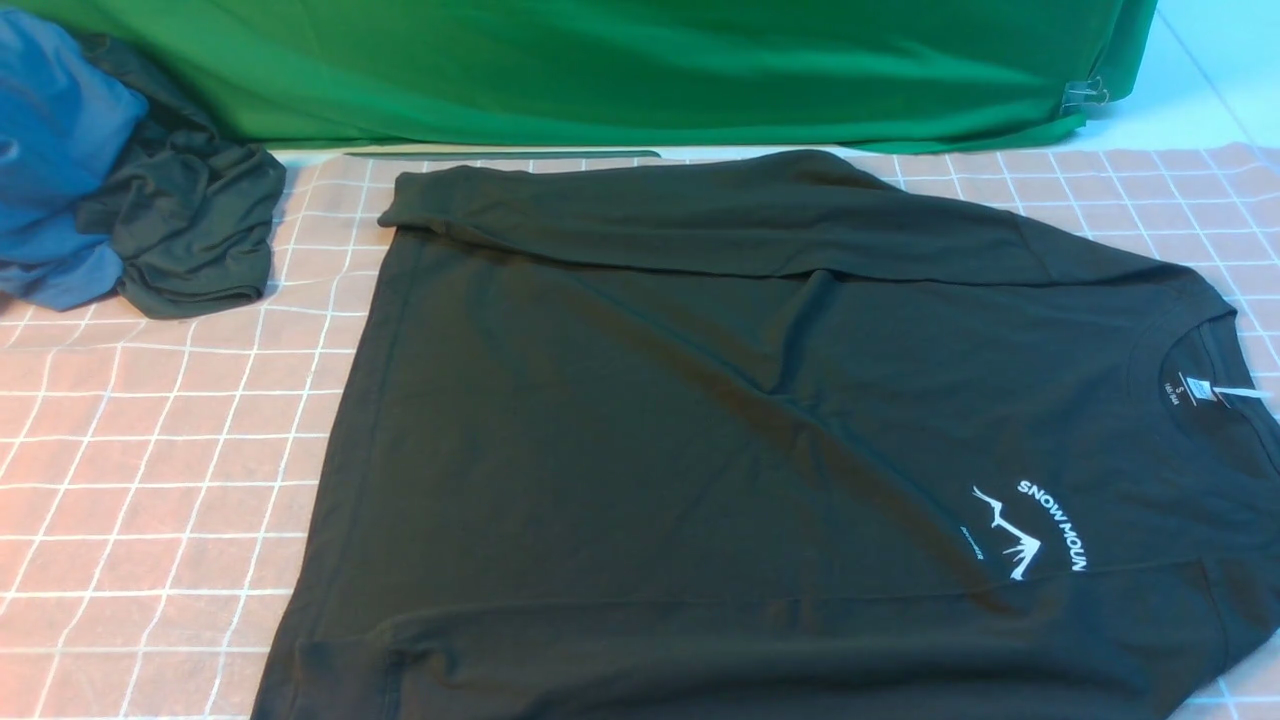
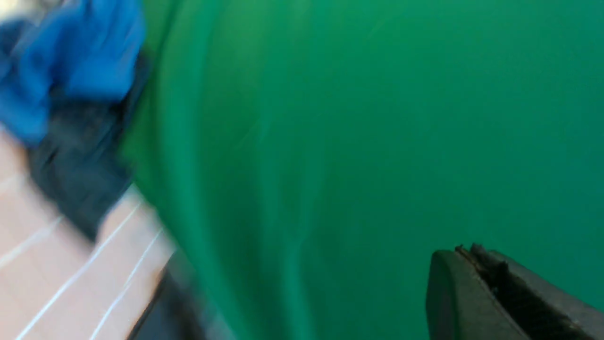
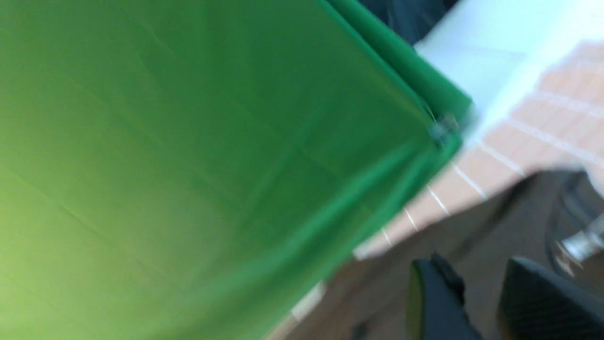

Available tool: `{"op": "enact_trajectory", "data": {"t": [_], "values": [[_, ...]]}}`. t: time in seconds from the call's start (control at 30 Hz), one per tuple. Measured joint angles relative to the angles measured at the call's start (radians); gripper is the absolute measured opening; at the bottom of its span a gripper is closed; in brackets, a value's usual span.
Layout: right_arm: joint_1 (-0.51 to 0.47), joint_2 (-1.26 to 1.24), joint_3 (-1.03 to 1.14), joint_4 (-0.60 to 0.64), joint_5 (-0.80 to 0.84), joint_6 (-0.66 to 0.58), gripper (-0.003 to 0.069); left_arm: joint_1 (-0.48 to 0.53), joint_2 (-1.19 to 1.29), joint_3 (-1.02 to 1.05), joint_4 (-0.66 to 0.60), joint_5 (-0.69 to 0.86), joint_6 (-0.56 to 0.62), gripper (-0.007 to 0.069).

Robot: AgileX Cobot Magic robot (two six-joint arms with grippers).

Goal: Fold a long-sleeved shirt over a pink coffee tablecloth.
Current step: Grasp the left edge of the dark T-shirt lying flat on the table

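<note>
The long-sleeved shirt [image 1: 700, 420] is black and lies flat on the pink coffee tablecloth [image 1: 150, 450], neck to the right, white "SNOW MOUN" print facing up. Its far sleeve is folded across the body along the back edge. Neither gripper shows in the front view. The blurred left wrist view has my left gripper [image 2: 465, 252] shut and empty in front of green fabric. The blurred right wrist view has my right gripper [image 3: 476, 271] open, nothing between its fingers, above the shirt [image 3: 495, 217] close to its collar.
A bunched blue cloth [image 1: 50, 140] and a small dark garment [image 1: 190, 230] lie at the back left. A green backdrop [image 1: 640, 70] runs along the back, with a metal clip [image 1: 1085, 95] at its right end. White tabletop [image 1: 1200, 90] shows beyond.
</note>
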Motion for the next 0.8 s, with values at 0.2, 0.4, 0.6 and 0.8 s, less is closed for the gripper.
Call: {"op": "enact_trajectory", "data": {"t": [0.2, 0.4, 0.6, 0.8], "values": [[0.049, 0.025, -0.189, -0.073, 0.075, -0.105, 0.0117, 0.0, 0.017, -0.216, 0.182, 0.175, -0.136, 0.0015], [0.154, 0.277, -0.586, -0.121, 0.406, -0.51, 0.0039, 0.0, 0.357, -0.586, 0.223, 0.89, 0.053, 0.0015], [0.184, 0.596, -0.781, -0.124, 0.758, -0.638, 0.0039, 0.0, 0.774, -0.718, 0.092, 1.313, 0.364, 0.0015], [0.184, 0.786, -0.79, -0.129, 0.886, -0.668, 0.0039, 0.0, 1.102, -0.701, 0.138, 1.292, 0.465, 0.0013]]}}
